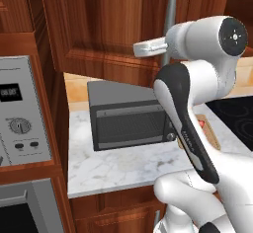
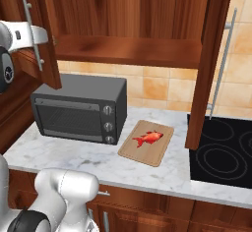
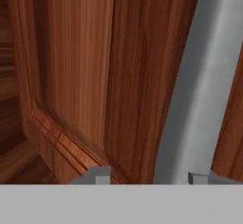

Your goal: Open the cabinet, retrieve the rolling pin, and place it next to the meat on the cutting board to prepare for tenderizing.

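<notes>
Left base view: the arm reaches up to the cabinet (image 1: 108,24), its gripper (image 1: 148,48) at the left door's silver handle (image 1: 169,17); below, the toaster oven (image 1: 131,116) on the counter (image 1: 113,170).

Right base view: both doors swung open, shelf (image 2: 128,49) bare; meat (image 2: 148,138) on the cutting board (image 2: 160,155), beside the stovetop (image 2: 221,152).

Hand view: fingers (image 3: 97,174) apart, straddling the handle (image 3: 199,99) without clamping it.

The arm reaches up and to the left, wrist level, its gripper (image 3: 151,176) with fingertips (image 3: 97,174) spread apart, one on either side of a bar.
</notes>
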Motion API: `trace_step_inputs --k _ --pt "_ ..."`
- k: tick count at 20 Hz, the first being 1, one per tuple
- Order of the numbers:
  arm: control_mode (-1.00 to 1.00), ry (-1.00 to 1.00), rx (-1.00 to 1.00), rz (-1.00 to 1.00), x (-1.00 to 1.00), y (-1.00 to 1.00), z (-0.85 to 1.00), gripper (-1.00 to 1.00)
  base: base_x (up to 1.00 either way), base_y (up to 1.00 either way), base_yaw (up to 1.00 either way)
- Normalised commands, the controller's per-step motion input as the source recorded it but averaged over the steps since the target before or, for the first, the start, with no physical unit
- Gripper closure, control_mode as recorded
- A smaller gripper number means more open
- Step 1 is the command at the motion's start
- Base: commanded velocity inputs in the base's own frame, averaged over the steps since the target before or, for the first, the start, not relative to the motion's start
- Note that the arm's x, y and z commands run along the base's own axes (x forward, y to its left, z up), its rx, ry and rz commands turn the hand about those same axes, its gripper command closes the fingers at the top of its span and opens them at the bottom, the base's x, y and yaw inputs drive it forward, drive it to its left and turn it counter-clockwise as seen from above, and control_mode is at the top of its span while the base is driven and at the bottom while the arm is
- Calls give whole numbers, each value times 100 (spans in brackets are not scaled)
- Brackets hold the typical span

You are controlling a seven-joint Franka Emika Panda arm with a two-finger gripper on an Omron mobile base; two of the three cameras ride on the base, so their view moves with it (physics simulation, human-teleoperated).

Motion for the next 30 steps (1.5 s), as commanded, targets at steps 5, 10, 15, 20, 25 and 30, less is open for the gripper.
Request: trace_step_inputs --k 5,10,15,20,25,30 --pt "-100 1 5 2 -45 -4 0 -100 0 0 0" --pt "-100 0 10 8 -79 -52 0 -100 0 0 0" --pt "-100 0 7 8 -29 -80 2 -100 0 0 0" --pt "-100 1 7 15 -3 -95 1 -100 0 0 0" --pt "-100 4 6 13 12 -52 -4 -100 0 0 0" --pt "-100 17 2 15 76 -2 -1 -100 0 0 0"
